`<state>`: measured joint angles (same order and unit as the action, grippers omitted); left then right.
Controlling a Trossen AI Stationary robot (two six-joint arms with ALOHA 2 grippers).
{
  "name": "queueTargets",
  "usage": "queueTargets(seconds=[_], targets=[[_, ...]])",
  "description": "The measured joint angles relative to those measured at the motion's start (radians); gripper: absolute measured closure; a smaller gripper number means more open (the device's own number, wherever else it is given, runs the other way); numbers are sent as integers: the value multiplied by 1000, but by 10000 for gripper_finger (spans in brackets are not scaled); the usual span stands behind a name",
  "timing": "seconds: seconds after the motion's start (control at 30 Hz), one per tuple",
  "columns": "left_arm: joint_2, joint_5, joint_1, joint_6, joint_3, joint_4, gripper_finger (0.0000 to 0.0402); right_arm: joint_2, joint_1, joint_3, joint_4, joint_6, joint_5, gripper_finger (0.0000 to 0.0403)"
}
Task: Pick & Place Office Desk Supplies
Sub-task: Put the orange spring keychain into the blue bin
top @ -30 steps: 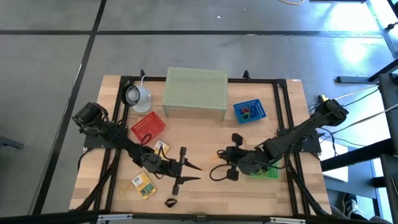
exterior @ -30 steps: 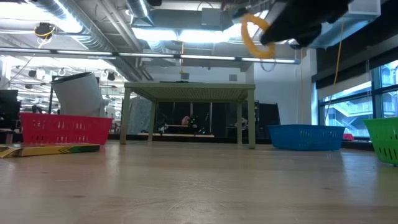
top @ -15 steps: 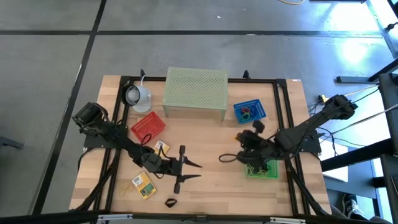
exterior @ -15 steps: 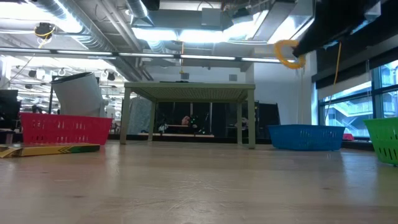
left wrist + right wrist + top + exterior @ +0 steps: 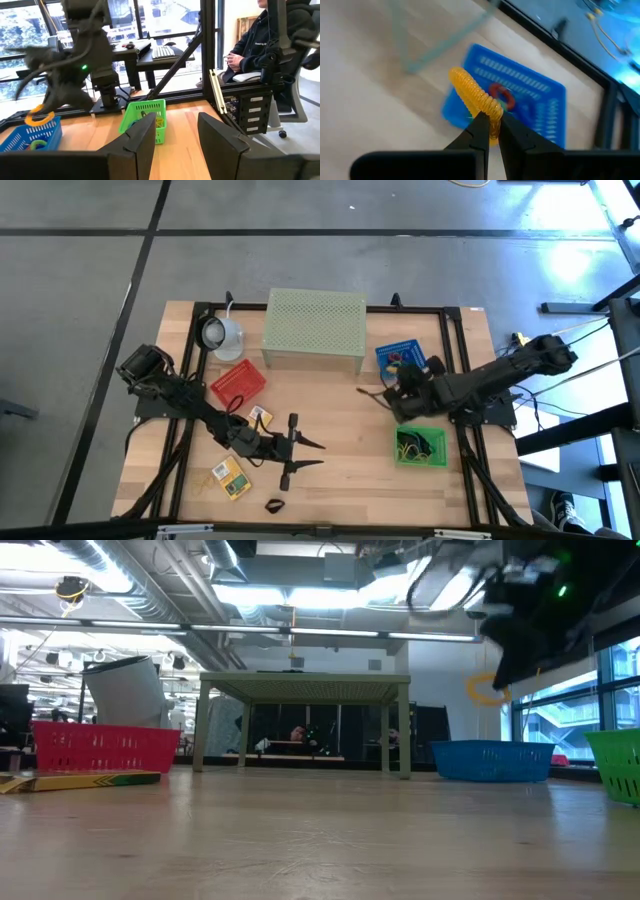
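Above blue basket [image 5: 530,95] — right pincer [image 5: 491,127] pinching yellow coil [image 5: 472,95].

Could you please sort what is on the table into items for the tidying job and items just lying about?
Job in hand:
- yellow coiled loop, held in the right gripper
- blue plastic basket
- green plastic basket
- red plastic basket

Lying about:
- pale green perforated stand
- white lamp

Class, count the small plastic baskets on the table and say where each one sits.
3. The red basket sits left of the pale green stand, the blue basket right of it, and the green basket nearer the front right edge. None seems hidden.
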<state>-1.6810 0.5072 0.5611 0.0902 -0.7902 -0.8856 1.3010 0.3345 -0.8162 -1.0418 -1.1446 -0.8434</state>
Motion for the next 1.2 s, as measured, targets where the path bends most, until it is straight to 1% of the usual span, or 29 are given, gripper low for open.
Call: queueTargets(seconds=[0.17,0.27,0.4,0.5,0.53,0.63,1.0,1.1,1.2], targets=[[0,0,0,1,0,0,260,0,-162,67,14,1,65,373],[0,0,0,1,0,0,260,0,-244,92,38,8,74,373],[0,0,0,1,0,0,260,0,-339,117,123,66,75,373],[0,0,0,1,0,0,260,0,-392,126,195,122,119,373],[0,0,0,1,0,1,260,0,-403,128,217,146,133,373],[0,0,0,1,0,9,260,0,-423,131,262,192,133,373],[0,0,0,-1,0,28,260,1,-443,131,280,211,160,373],[0,0,0,-1,0,29,260,1,-443,131,280,211,160,365],[0,0,0,-1,0,29,260,1,-443,131,280,211,163,349]])
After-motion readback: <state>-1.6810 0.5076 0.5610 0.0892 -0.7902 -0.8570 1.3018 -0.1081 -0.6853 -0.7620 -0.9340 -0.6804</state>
